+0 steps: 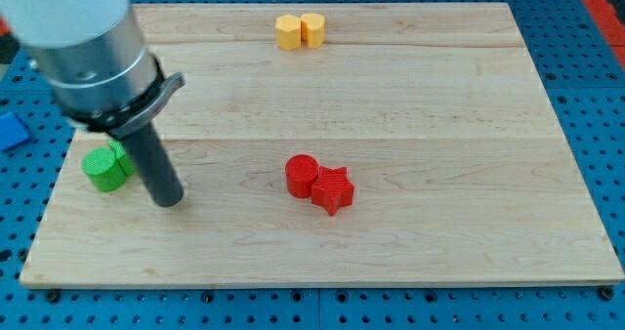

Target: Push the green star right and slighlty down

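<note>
At the view's left, green blocks (105,167) sit near the table's (410,105) left edge: a round green one in front, and a second green shape behind it, half hidden by the rod, which I take to be the green star (119,151), though its points cannot be made out. My tip (170,201) rests just to their right and slightly lower, apart from them. There are no fingers on this rig, so nothing is grasped or released. To push the star right and slightly down, I judge the tip should go round to its upper left and avoid dragging the round green block along. Further right lie a red cylinder (302,175) touching a red star (333,189), and at the top two yellow blocks (299,30) touching. No writing or labels are readable
</note>
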Tool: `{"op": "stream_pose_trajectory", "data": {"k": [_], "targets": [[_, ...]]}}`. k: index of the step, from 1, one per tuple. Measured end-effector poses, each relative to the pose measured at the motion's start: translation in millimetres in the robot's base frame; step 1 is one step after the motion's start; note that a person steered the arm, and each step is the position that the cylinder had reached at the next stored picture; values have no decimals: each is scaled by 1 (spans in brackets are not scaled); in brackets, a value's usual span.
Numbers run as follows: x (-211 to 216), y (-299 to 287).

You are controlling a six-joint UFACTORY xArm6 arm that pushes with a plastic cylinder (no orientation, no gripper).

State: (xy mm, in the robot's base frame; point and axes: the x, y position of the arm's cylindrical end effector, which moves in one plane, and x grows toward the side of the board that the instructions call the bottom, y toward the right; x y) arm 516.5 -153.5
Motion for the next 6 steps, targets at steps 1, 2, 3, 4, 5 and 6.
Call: {"op": "stream_pose_trajectory", "data": {"k": [1,2,3,4,5,6], "targets": [[-75,21],[-137,-5],[-125,-79],[-118,-134],[-91,-130],[-60,-62]]}}
